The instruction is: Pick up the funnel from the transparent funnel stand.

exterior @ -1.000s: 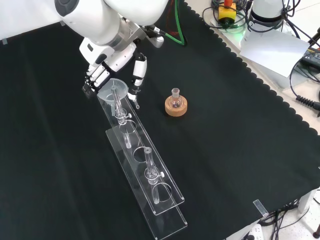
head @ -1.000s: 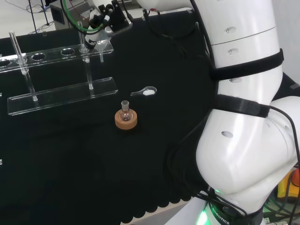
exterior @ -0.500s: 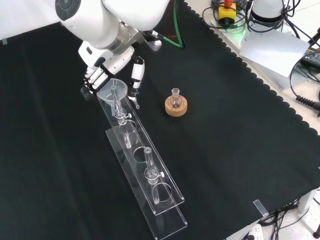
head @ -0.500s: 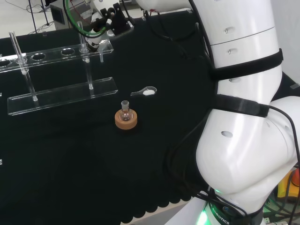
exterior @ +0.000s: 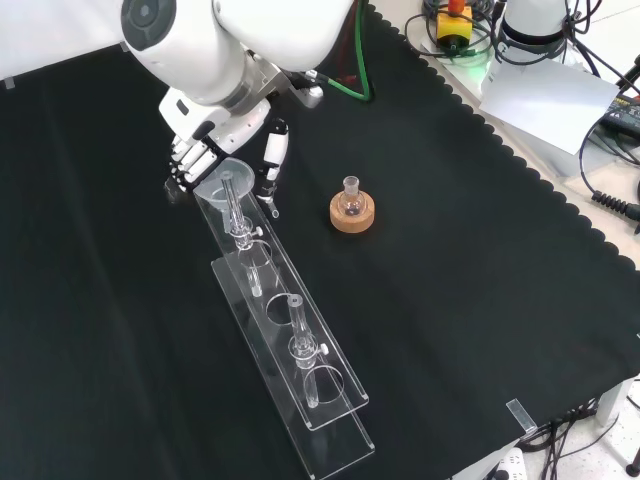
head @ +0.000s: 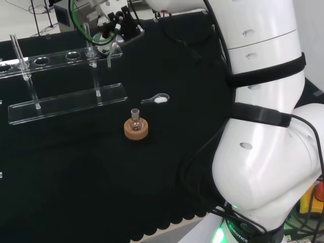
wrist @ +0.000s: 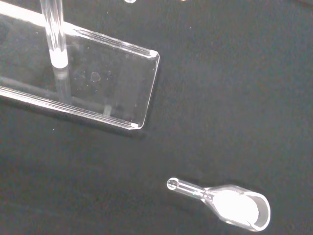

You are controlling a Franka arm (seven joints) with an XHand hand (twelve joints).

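Funnel (exterior: 226,181) sat in the end hole of the transparent funnel stand (exterior: 290,340), at the stand's far end in front view; wide mouth up, stem down through the hole, so the rack carried it by the cone. That left the rim free to be taken from above/side.

Hand (exterior: 215,150) was right at that end. In front view the fingers (exterior: 186,160) were bunched to the left of the funnel mouth and the thumb (exterior: 270,170) stood apart to its right, so the cone lay between them. They looked part-curled around it, but I couldn't tell if they touched the glass; no lift visible, funnel seemed to rest in its hole. Judgement: pre-grasp or just closing, w/ the straddle set up to pinch the rim from two sides.

In head view the hand (head: 112,26) hung over the right end of the stand's upper plate (head: 61,58), funnel hard to make out there.

Other items, well apart from the hand: small round-bottom flask (exterior: 350,196) upright on a cork ring (exterior: 352,214), ring there to stop it rolling; a clear scoop w/ white powder (wrist: 230,205) lay flat on the black worktop (exterior: 480,300), near the stand's base plate corner (wrist: 122,83) in wrist view. Upright posts (head: 21,61) held the top plate above the base, giving stem clearance.

Next move prob needs a straight-up lift so the stem clears the hole w/o tipping the rack.
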